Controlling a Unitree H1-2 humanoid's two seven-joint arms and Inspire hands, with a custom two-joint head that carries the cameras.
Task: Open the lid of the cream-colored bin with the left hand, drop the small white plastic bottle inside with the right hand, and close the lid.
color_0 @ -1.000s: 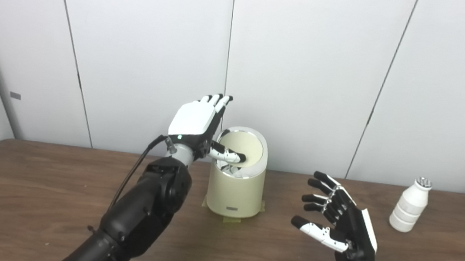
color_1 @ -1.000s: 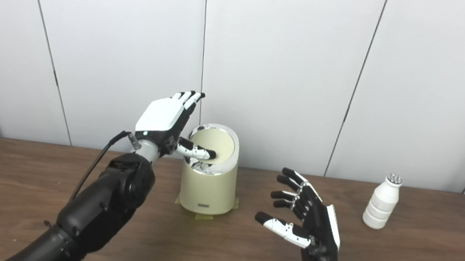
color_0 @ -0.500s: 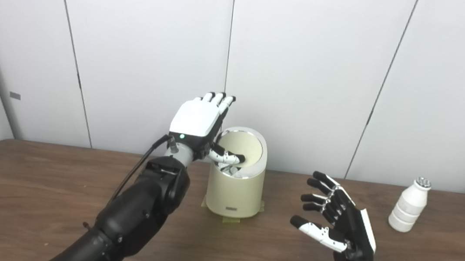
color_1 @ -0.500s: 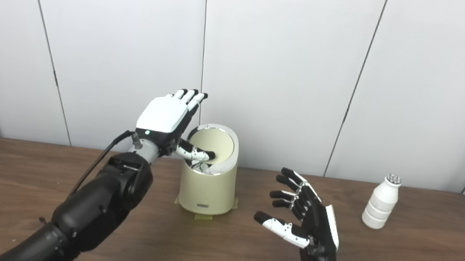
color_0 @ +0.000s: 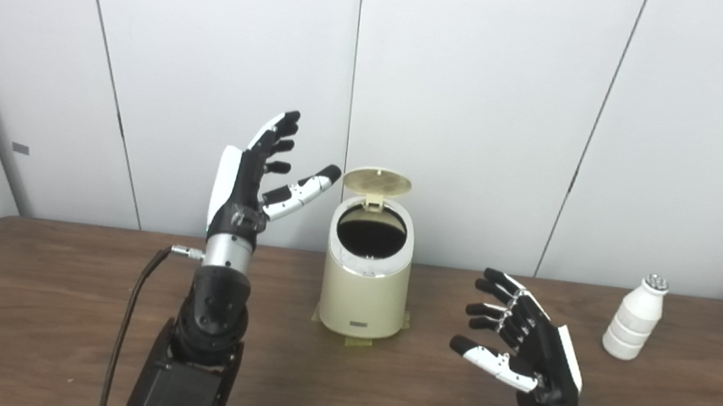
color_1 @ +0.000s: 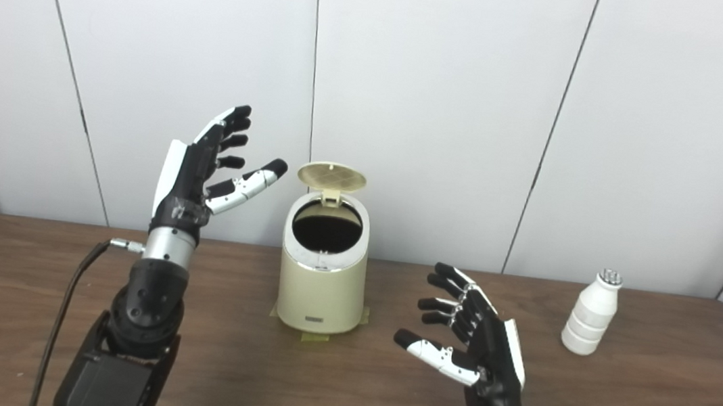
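1. One counter (color_0: 50,304) carries everything; the bin (color_0: 365,292) stands mid-counter with its lid (color_0: 377,180) raised.
2. Both hands are spread and empty: left hand (color_0: 249,176) beside the bin, right hand (color_0: 522,344) lower.
3. The bottle (color_0: 635,319) stands upright, lying rightward of the right hand, which is judged nearer.

Lab test bay: bare white wall panels (color_0: 481,108), wooden table (color_0: 49,317).

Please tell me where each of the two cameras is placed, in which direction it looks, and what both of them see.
Left eye view: on the head, facing forward and down at the table; shows both arms, left hand and right hand open.
Right eye view: beside it, slightly to the right, same direction; same arms.
Shared: the bin with its lid up, the bottle far right.
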